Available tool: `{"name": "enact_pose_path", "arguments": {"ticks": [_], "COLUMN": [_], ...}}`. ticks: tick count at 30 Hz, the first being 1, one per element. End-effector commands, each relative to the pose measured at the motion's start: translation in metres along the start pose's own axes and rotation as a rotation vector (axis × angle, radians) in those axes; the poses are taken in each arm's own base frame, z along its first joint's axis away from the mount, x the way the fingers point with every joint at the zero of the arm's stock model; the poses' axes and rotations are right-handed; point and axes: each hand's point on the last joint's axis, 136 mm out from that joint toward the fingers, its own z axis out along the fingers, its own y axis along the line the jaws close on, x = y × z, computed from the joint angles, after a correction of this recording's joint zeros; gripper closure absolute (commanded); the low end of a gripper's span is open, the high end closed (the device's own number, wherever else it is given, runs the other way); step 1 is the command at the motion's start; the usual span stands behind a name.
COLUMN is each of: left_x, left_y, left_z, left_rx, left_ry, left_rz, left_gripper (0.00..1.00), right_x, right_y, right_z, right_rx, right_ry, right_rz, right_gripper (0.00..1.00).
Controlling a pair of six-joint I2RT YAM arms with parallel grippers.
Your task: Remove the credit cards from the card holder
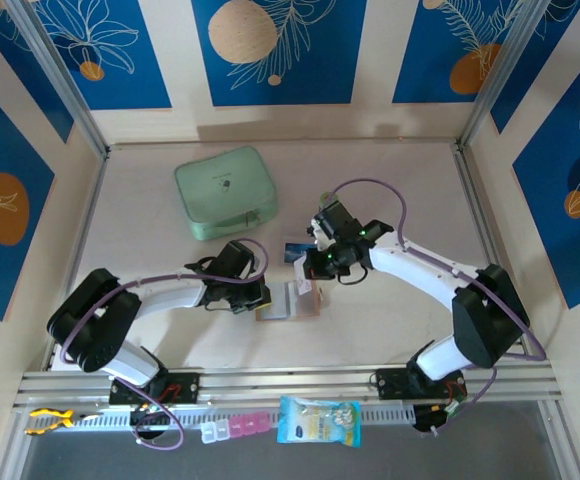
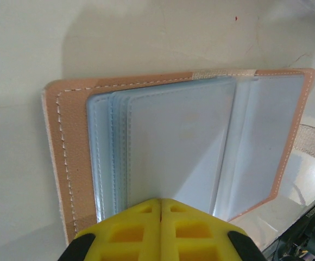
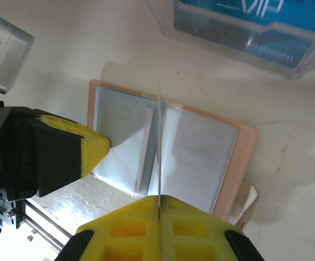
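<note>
The card holder (image 1: 292, 303) lies open between the arms, the left gripper (image 2: 160, 217) closed empty and pinning its left page, the right gripper (image 3: 159, 209) holding a card lifted above the holder.

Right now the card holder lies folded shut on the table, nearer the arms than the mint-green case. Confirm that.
Not shut: the card holder lies spread open on the table, nearer the arms than the mint-green case. The left wrist view shows it.
</note>
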Motion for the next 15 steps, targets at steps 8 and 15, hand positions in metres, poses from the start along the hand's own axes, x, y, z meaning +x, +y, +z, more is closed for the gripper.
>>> {"name": "enact_pose_path", "arguments": {"ticks": [8,15], "left_x": [-0.002,-0.004], "left_y": [-0.002,-0.007], "left_z": [-0.006,-0.013], "left_rx": [-0.017,-0.003], "left_ry": [-0.016,-0.043], "left_rz": [0.024,0.036], "left_gripper": [0.96,0.95], "right_x": [-0.017,-0.04], "right_y": [0.003,0.0], "right_z": [-0.035,-0.042], "right_rx": [0.049,0.132], "right_ry": [-0.039,-0.062], "right_rz": [-0.661,-1.072], "right_gripper": [1.0,1.0]}}
